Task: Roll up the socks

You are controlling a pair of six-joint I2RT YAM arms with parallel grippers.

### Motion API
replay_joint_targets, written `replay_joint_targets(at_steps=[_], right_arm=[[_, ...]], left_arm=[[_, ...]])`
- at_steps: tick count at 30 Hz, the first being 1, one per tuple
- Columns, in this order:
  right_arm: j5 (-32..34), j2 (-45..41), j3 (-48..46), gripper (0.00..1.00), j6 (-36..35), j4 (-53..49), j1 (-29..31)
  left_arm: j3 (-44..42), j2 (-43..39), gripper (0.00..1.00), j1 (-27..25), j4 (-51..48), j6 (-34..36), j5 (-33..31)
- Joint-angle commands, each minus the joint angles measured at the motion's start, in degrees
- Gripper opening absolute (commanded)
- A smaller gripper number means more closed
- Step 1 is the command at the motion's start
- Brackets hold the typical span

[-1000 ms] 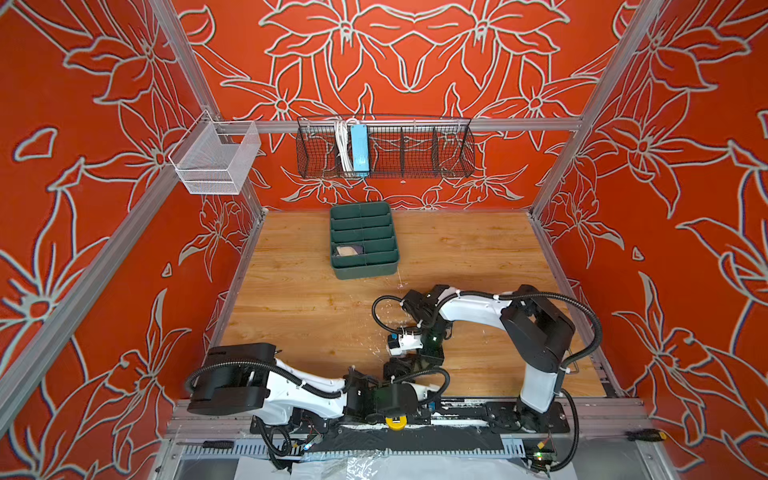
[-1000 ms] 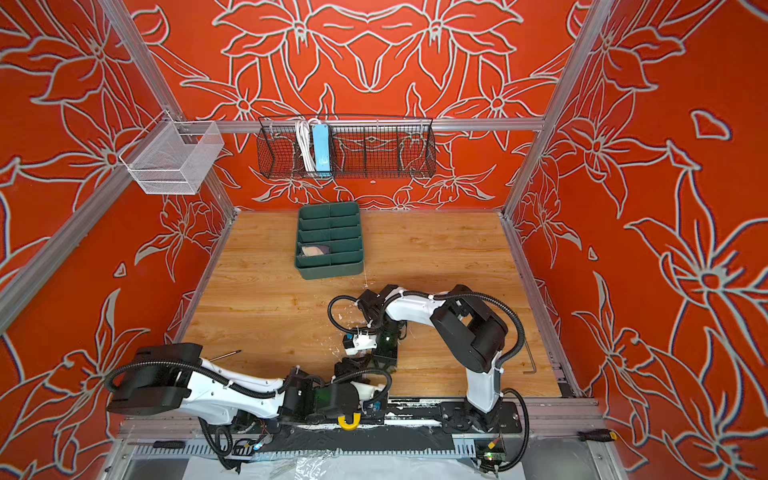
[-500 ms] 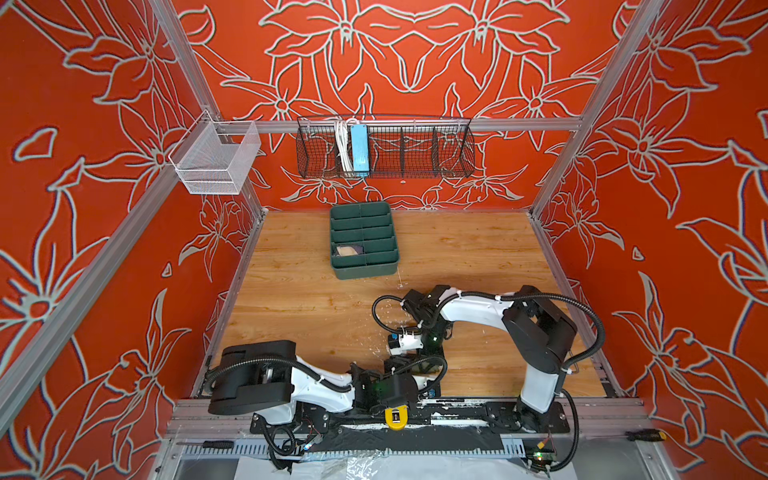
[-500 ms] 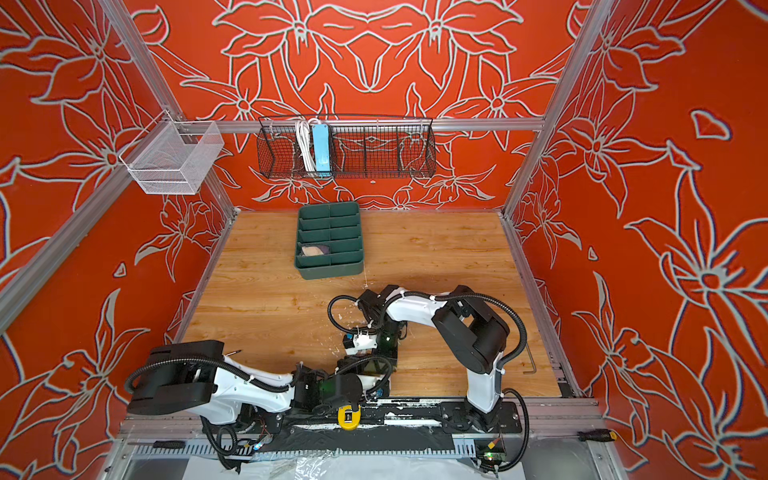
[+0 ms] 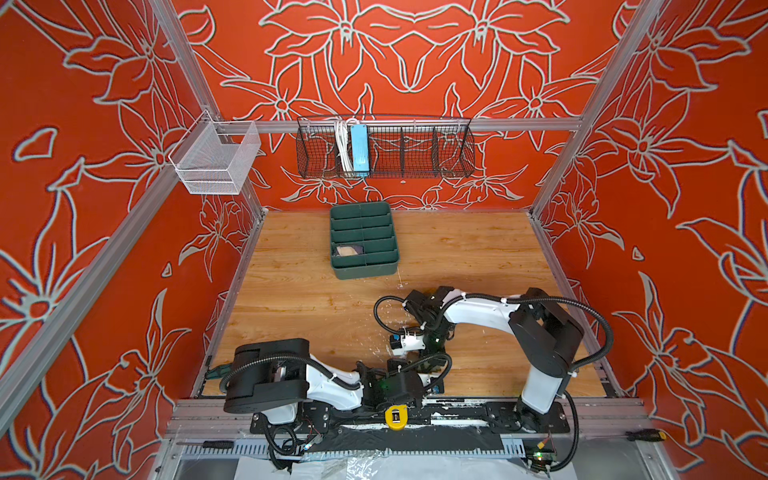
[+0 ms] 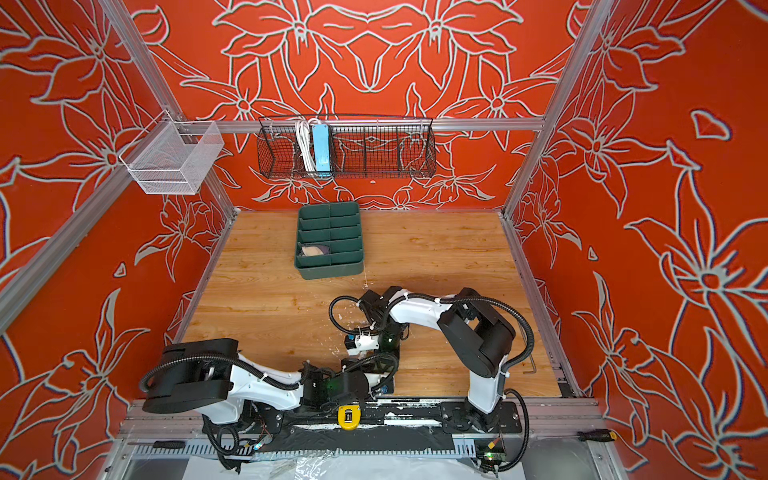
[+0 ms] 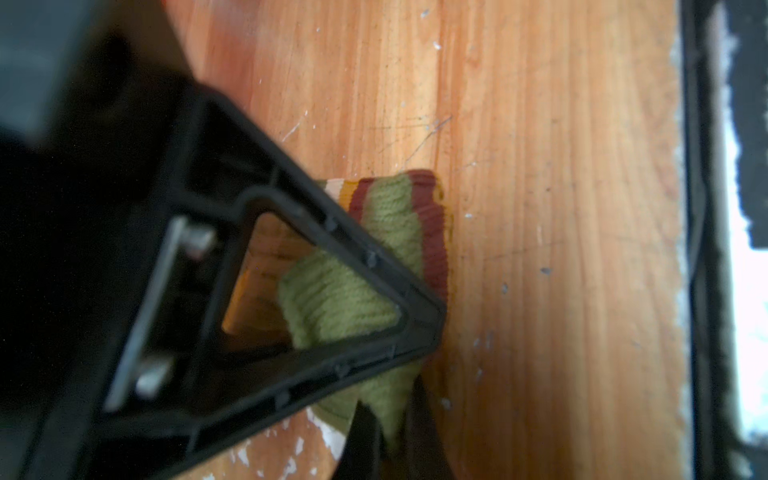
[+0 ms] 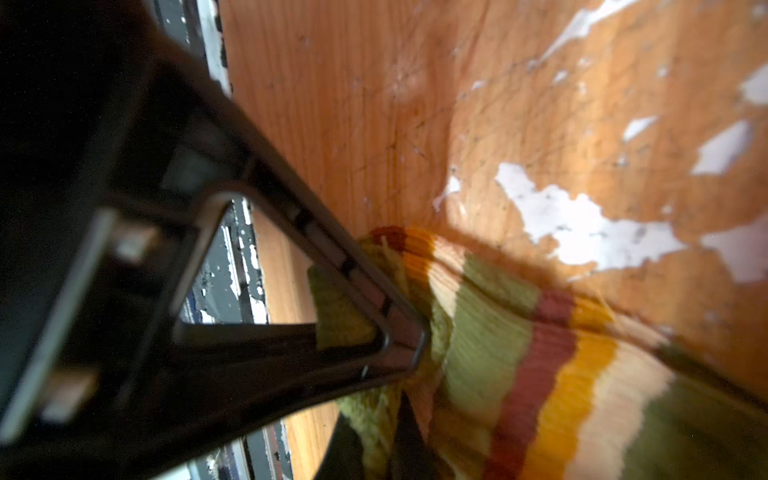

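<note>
In both top views, note one green divided tray (image 5: 363, 272) holding one bundled beige and purple sock (image 5: 348, 250) in its left column, second compartment from the front; count two wall baskets, the black wire basket (image 5: 415, 153) carrying one blue power strip (image 5: 359, 151) and white cable (image 5: 341, 145), the white mesh basket (image 5: 216, 166) beside it. In the left wrist view, find detail hidden from above: left gripper (image 7: 415, 365) clamped on the olive sock (image 7: 332, 303) resting on the table (image 7: 540, 208). In the right wrist view, find right gripper (image 8: 409, 382) pinched on the olive sock at its striped end.
</note>
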Motion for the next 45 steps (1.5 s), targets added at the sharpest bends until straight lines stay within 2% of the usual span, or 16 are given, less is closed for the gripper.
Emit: replay_joint_targets(at_steps=[1,2,3,5,9,15,17,20,23,25,27,29,33,35,41,45], right_arm=[[1.06,-4.96,-1.56,0.0,1.45,3.11,-0.15],[1.39,-6.26,-2.53,0.22,1.62,4.13,-0.15],[2.06,-7.55,-3.54,0.35,2.02,5.21,-0.14],[3.42,-10.64,-5.89,0.5,2.43,6.86,-0.12],[7.56,-18.06,-10.65,0.6,3.32,8.29,-0.11],[21.11,-36.35,-16.86,0.61,5.42,6.28,-1.18],[28.39,-42.81,-17.91,0.65,7.34,6.02,-2.6],[44.44,-52.8,-20.05,0.83,10.65,8.74,-5.05],[61.97,-63.31,-23.76,0.97,10.63,18.85,-6.94],[67.68,-70.4,-25.7,0.99,8.91,26.56,-7.57],[67.03,-76.1,-25.46,0.98,9.26,28.38,-7.62],[62.59,-80.24,-23.99,0.98,10.01,25.49,-7.63],[48.67,-84.13,-23.37,0.98,2.68,13.91,-7.62],[45.49,-83.4,-23.91,0.98,-0.74,8.02,-7.54],[42.65,-79.72,-24.14,0.98,-8.25,3.43,-5.7],[46.5,-75.86,-25.49,0.96,-9.11,4.52,3.25]], left_arm=[[-0.19,0.0,0.0,0.35,-6.11,-1.7,2.88],[-0.13,-0.16,0.0,0.48,-6.58,-1.94,3.09],[0.0,-0.21,0.0,0.61,-6.99,-2.07,3.24],[0.3,-0.26,0.0,0.84,-7.66,-2.21,3.43],[0.99,-0.22,0.0,1.49,-8.83,-3.04,4.45],[3.63,-0.69,0.0,3.09,-14.31,-5.29,9.88],[5.79,-0.91,0.0,3.67,-18.13,-6.09,13.05],[9.8,-0.76,0.0,5.36,-25.01,-7.43,20.51],[13.79,0.14,0.0,7.91,-31.67,-8.56,29.98],[16.53,1.43,0.0,10.06,-35.83,-9.21,35.6],[19.09,3.0,0.0,12.49,-39.33,-9.4,39.46],[21.07,4.47,0.0,14.92,-41.26,-10.46,42.53],[26.06,9.0,0.0,21.33,-45.3,-13.41,52.31],[28.72,12.02,0.0,24.26,-47.23,-14.2,58.35],[35.63,20.29,0.0,29.23,-52.06,-15.68,67.12],[37.95,23.83,0.0,31.18,-52.95,-17.5,69.52]])
